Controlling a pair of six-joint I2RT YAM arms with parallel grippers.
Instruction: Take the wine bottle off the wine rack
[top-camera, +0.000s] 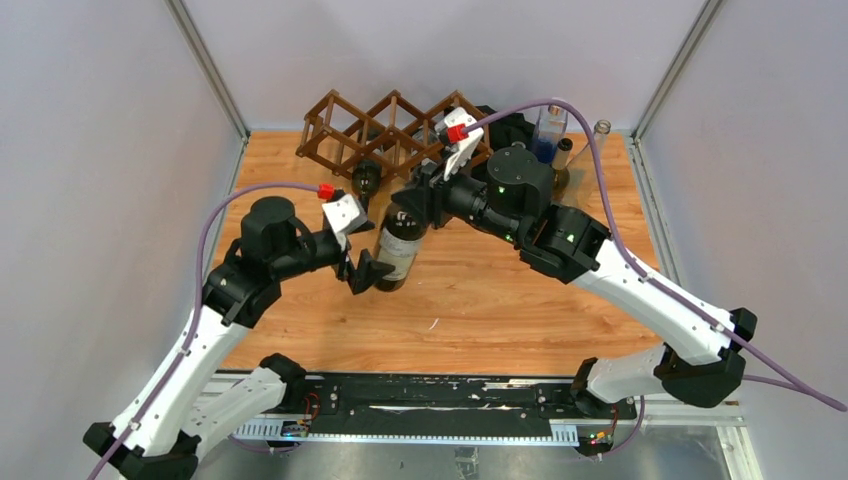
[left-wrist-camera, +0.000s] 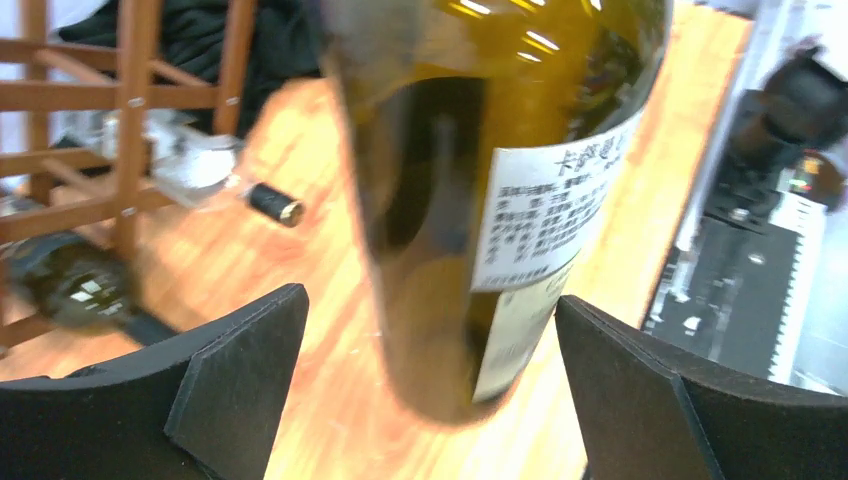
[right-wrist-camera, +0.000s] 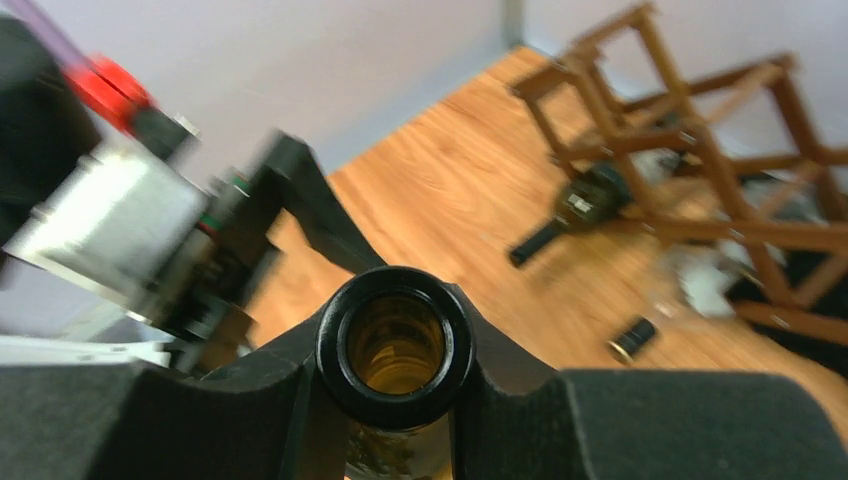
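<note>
The right hand (top-camera: 408, 197) clamps the wine bottle (top-camera: 398, 255) by its neck before the wine rack (top-camera: 385, 128), the left hand (top-camera: 365, 272) spread wide beside its base.

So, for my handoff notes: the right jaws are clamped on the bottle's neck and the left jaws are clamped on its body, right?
No: the left jaws stand open, clear of the wine bottle on both sides, as the left wrist view shows. The rest holds.

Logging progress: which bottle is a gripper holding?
The labelled dark green bottle, its neck clamped by the right gripper; the left gripper stands open around its lower body. The other dark bottle lies in the wine rack.
</note>
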